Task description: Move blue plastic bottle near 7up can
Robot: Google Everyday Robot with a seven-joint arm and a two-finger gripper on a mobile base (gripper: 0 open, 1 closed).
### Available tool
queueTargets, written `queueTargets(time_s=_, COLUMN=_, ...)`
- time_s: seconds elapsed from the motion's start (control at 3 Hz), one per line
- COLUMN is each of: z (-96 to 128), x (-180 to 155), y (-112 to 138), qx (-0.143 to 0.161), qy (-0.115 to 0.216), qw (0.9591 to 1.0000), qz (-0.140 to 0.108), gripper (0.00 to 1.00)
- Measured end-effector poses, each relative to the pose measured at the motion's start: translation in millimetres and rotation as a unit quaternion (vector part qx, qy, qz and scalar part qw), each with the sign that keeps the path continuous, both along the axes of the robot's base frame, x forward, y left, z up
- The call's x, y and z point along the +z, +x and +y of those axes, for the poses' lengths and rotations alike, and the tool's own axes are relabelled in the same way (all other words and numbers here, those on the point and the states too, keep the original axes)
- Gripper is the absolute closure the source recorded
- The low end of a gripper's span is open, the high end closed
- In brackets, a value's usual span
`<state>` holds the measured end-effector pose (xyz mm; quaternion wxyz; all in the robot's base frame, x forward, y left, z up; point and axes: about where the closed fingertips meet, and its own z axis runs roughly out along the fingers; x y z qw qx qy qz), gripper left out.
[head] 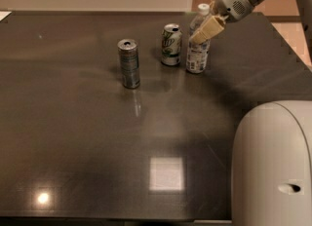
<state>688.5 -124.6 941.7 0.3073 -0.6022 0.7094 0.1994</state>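
Up at the blue plastic bottle (197,57) my hand (206,29) is resting, grip unclear. I'm minding the adjacent 7up can (171,45).

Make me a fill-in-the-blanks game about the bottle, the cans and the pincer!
1. The bottle has a ____ cap.
2. The 7up can stands between the slim can and the ____.
3. The pincer, at the bottle's upper half, is farthest from the ____ can.
4. The table holds ____ cans.
Missing words: white; bottle; slim; two.
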Motion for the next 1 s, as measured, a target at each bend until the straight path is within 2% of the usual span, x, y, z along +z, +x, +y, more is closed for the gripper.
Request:
queueTargets(time_s=0.33, z=3.1, x=-1.5, y=4.3, qx=-0.002, qy=0.003, qw=1.0, qz=-0.003, gripper=0.14)
queueTargets(time_s=0.67, z=6.0, x=-3.3, y=8.2, qx=-0.004, qy=0.005, qw=1.0, qz=-0.005, gripper=0.0)
queueTargets(time_s=1.0, z=6.0, x=-3.3, y=8.3, qx=-0.004, qy=0.005, qw=1.0, qz=-0.005, gripper=0.0)
